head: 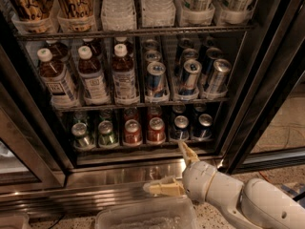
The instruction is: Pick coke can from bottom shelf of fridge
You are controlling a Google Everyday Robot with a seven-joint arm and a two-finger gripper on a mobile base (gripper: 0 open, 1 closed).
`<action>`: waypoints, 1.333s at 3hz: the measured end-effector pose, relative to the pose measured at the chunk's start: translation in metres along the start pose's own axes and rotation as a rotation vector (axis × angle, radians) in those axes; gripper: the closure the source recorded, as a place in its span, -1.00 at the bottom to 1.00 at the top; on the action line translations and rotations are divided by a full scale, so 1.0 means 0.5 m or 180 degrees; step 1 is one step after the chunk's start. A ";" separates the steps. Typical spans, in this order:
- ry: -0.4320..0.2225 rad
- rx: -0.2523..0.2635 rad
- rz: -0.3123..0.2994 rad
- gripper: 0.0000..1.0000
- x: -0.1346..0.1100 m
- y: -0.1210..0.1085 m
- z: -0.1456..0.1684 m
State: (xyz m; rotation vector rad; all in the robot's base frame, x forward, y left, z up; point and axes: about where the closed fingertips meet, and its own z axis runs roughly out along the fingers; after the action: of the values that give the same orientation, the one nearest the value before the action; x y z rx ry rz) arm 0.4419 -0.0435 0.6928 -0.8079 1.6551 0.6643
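Observation:
The fridge (267, 85) stands open with a black door frame and a shiny steel base. On its bottom shelf (143, 149) stand short cans in lanes: green at the left, red in the middle, dark blue at the right. Two red coke cans show at the front, one (132, 132) left of the other (156, 130). My gripper (174, 168) is open, below and right of the red cans, in front of the steel base. One finger (187, 152) points up toward the shelf edge; the other (162, 188) lies low to the left. It holds nothing.
The rack above holds bottles (90, 75) and tall slim cans (188, 75). Green cans (107, 133) and blue cans (180, 128) flank the red ones. A clear plastic bin (143, 216) sits on the floor below the gripper. The open door frame (281, 104) stands at the right.

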 end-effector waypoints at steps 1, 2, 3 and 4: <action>-0.0287 0.0188 0.0143 -1.00 -0.017 -0.014 0.056; -0.0594 0.0371 0.0260 -1.00 -0.043 -0.002 0.098; -0.0843 0.0579 0.0302 -1.00 -0.065 0.007 0.133; -0.0963 0.0871 0.0546 -1.00 -0.037 -0.018 0.165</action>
State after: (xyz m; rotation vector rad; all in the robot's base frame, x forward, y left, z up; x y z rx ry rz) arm 0.5003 0.0184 0.6925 -0.3523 1.5045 0.6268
